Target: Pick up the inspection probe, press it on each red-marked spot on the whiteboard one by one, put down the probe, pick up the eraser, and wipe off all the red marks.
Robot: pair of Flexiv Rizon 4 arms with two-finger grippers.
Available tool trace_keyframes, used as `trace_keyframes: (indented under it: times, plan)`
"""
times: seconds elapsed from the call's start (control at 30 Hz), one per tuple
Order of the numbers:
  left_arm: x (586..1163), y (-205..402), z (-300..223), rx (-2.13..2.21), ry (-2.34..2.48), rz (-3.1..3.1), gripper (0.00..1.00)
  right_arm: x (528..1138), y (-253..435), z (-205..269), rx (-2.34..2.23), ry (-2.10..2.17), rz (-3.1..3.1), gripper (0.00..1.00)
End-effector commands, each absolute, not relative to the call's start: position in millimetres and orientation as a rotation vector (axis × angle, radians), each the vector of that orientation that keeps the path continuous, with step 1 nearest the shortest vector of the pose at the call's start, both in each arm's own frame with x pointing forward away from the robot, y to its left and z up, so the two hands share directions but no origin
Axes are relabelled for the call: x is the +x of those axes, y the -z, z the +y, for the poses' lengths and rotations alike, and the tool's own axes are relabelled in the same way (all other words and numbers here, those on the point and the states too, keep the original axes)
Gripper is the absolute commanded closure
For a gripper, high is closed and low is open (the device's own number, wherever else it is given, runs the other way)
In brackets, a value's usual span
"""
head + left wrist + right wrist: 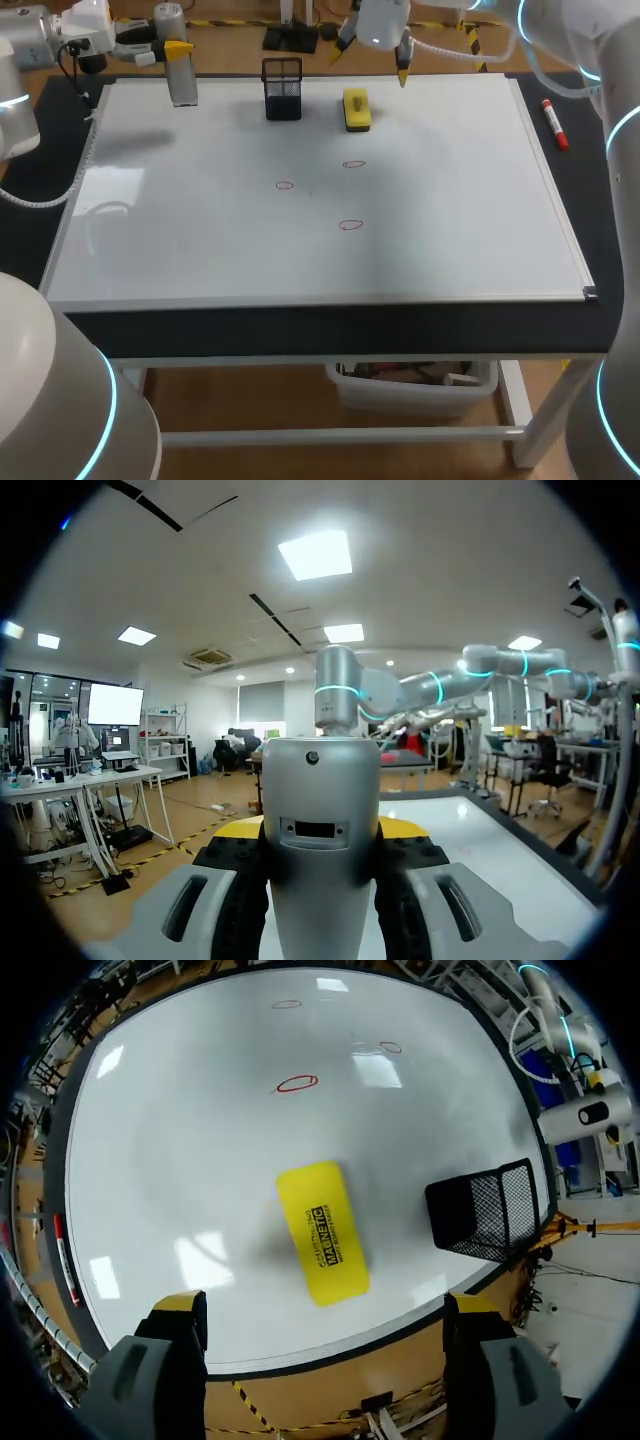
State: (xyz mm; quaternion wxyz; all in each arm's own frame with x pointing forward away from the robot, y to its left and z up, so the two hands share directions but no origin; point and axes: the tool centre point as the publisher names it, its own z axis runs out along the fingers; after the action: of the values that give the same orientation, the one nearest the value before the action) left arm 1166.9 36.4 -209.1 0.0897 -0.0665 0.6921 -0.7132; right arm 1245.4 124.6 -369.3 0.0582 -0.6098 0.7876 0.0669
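Overhead, the left gripper [178,48] clamps the grey probe [182,82] upright, well left of the black mesh cup [283,88]; the yellow eraser [356,108] lies just right of the cup. Left wrist: it grips the probe from both sides. Right wrist: the right gripper [325,1305] gapes, the eraser lying ahead of it, apparently untouched, beside the cup

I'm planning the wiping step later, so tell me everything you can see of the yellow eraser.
The eraser is a bright yellow rectangular block with rounded corners and black print on its top face, plastic by the look. It lies flat on the whiteboard near the far edge, beside the black mesh holder but apart from it. The three red marks lie nearer the front. The open right gripper hangs above the eraser without touching; only the board touches it.
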Motion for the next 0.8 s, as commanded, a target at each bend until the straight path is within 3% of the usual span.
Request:
trace_keyframes:
  times: [0.03, 0.8]
  plan:
    - [1163.8, 206.5, 35.4, -0.204, 2.112, 2.058, 1.0, 1276.9, 384.8, 130.2, -2.195, -0.292, 2.627, 0.0]
    - [1163.8, 206.5, 35.4, -0.204, 2.112, 2.058, 1.0, 1264.2, 413.5, 139.8, -2.369, -0.467, 2.512, 0.0]
